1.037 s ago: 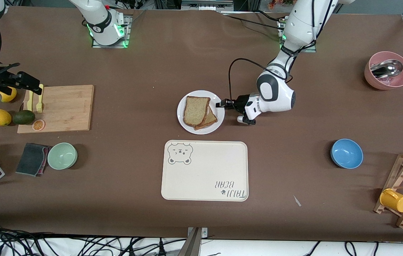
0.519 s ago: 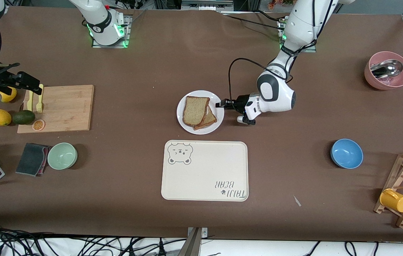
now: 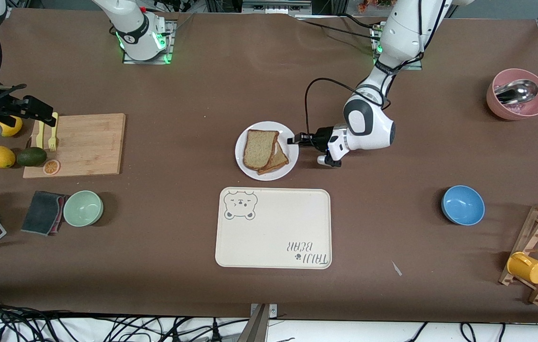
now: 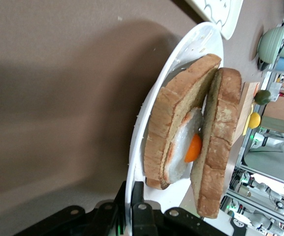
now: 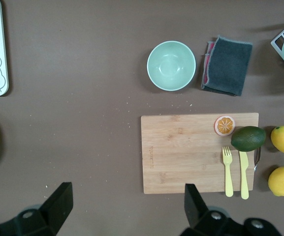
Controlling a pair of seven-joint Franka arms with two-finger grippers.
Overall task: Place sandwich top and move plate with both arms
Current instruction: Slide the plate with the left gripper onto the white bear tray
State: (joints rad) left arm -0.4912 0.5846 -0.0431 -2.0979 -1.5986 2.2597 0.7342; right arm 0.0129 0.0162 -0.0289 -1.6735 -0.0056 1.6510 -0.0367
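Note:
The white plate [image 3: 245, 166] sits mid-table, just farther from the front camera than the bear-print tray. On it lies the sandwich top [image 3: 259, 148], a plain brown slice resting askew on the lower slice. In the left wrist view the sandwich top [image 4: 220, 142] covers a fried egg [image 4: 187, 147] on the lower slice. My left gripper [image 3: 293, 140] is shut on the plate rim [image 4: 181, 64] at the edge toward the left arm's end, one finger above and one below [image 4: 134, 194]. My right gripper [image 3: 44, 114] is open and empty over the cutting board's end [image 5: 127, 201].
The cream bear-print tray [image 3: 273, 228] lies nearer the front camera than the plate. A cutting board [image 3: 76, 145] with fork, knife, avocado and lemons is at the right arm's end, with a green bowl [image 3: 83, 208] and cloth. A blue bowl [image 3: 462, 204], pink bowl [image 3: 507, 76] and mug rack are at the left arm's end.
The plate with the sandwich has shifted very slightly toward the right arm's end, along with my left gripper. The right arm has not moved.

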